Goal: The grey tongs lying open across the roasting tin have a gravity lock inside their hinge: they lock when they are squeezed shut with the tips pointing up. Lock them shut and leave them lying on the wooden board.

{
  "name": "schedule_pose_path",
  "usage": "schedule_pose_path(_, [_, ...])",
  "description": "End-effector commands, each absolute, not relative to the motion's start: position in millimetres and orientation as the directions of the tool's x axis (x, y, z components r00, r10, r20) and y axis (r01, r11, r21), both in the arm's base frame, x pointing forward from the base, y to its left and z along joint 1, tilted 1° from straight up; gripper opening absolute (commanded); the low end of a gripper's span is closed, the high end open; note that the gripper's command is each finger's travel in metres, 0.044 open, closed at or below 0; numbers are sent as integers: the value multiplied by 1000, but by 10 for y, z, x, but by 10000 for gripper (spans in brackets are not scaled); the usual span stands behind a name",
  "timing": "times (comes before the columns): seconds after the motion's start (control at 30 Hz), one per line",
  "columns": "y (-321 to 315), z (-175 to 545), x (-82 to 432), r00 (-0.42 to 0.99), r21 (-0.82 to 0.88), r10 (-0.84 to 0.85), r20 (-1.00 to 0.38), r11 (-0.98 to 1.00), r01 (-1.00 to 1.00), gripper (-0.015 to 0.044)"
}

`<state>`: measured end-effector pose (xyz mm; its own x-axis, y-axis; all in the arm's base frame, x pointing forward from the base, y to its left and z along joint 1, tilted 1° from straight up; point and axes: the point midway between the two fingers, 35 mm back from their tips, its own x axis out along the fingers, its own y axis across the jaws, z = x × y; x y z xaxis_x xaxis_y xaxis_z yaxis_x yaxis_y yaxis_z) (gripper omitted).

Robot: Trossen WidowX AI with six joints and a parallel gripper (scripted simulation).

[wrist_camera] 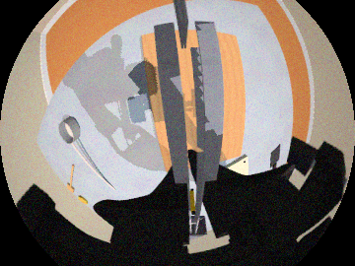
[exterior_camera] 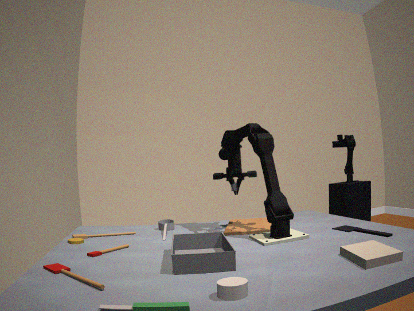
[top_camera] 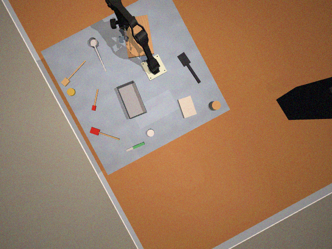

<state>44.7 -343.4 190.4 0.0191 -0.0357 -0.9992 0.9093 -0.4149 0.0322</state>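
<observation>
My gripper (exterior_camera: pixel 235 191) (wrist_camera: pixel 185 154) points down, shut on the grey tongs (exterior_camera: pixel 233 186) (wrist_camera: pixel 211 94). It holds them high above the wooden board (top_camera: pixel 144 19) (exterior_camera: pixel 247 226) (wrist_camera: pixel 234 99). In the wrist view the two tong arms run side by side, close together with a narrow gap, and meet near the bottom of the view. In the exterior view the tongs show nearly end-on; whether the lock is engaged cannot be seen. The roasting tin (top_camera: pixel 131 99) (exterior_camera: pixel 203 262) stands in front of the board and has no tongs on it.
A round grey cup with a pale handle (top_camera: pixel 93 42) (exterior_camera: pixel 166 224) (wrist_camera: pixel 69 130) stands left of the board. The arm's pale base plate (top_camera: pixel 163 70) is at the board's near end. A black turner (top_camera: pixel 184 59) and a beige block (top_camera: pixel 187 106) lie to the right.
</observation>
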Motion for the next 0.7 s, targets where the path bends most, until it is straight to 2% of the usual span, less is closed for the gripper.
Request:
schedule_pose_path(0.0, [-3475, 1919, 206, 22, 38, -40, -999, -470, 882, -150])
schedule_pose_path(0.33, [-3486, 1912, -339, 17, 38, -40, -999, -594, 804, -150])
schedule_pose_path(0.67, [-3502, 1896, -346, -6, 32, -61, -998, -586, 809, -150])
